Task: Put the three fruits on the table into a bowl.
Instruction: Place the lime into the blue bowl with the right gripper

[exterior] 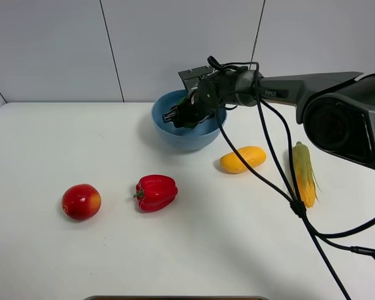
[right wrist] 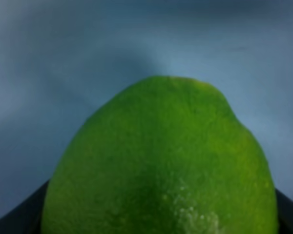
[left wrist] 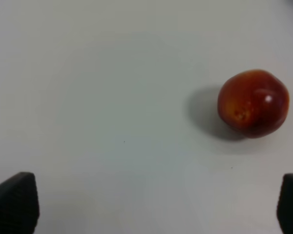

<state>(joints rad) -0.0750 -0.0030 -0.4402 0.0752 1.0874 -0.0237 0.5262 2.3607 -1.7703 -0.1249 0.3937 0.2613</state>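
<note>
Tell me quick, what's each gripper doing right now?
Left gripper: jaws open, holding nothing.
Right gripper: jaws shut on the lime, over the bowl.

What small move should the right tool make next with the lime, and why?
Probably open the right tool and let the lime drop. The tool is shut on the lime and hangs over the opening of the blue bowl; the right wrist view shows only blue bowl wall behind the fruit. The mango and apple lie on the table, so they come afterwards.
</note>
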